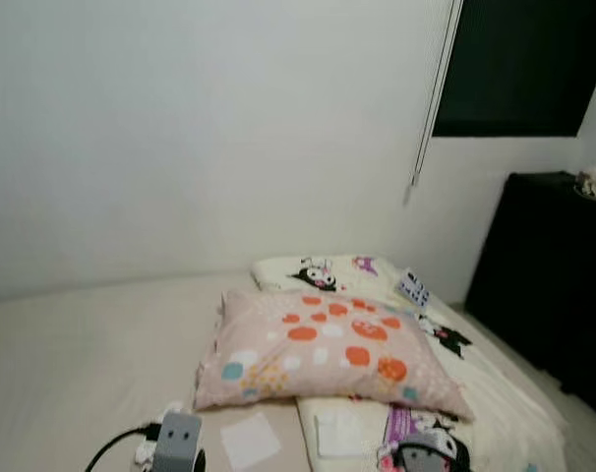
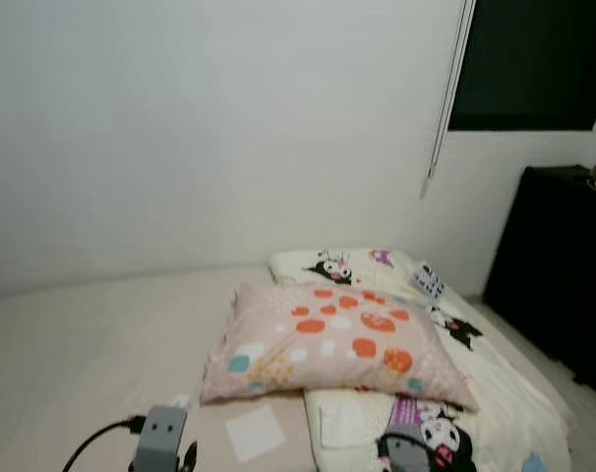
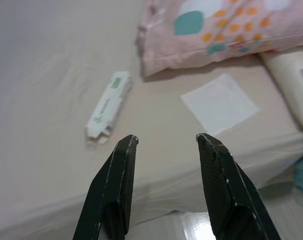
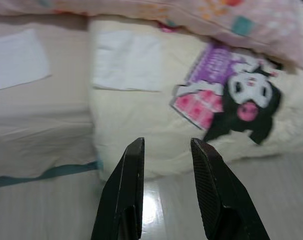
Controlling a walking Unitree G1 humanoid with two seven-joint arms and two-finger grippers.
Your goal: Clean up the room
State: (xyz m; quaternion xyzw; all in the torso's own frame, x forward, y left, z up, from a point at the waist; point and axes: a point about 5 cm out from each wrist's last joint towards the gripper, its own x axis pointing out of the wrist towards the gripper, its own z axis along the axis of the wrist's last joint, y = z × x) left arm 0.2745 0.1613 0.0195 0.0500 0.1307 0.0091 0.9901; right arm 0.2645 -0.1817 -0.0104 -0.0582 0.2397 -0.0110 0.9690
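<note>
A pink pillow with orange and teal spots lies on a bed with a beige sheet. Beside it spreads a cream blanket printed with cartoon figures. A white paper square rests flat on the sheet near the pillow. A second white sheet lies on the blanket's near end. A long wipes packet sits on the sheet, a short way beyond my left gripper, which is open and holds nothing. My right gripper is open at the bed's near edge, in front of the blanket.
A tall black cabinet stands right of the bed, under a dark window with a hanging blind cord. A small patterned item lies on the blanket's far end. Glossy floor shows below the mattress edge.
</note>
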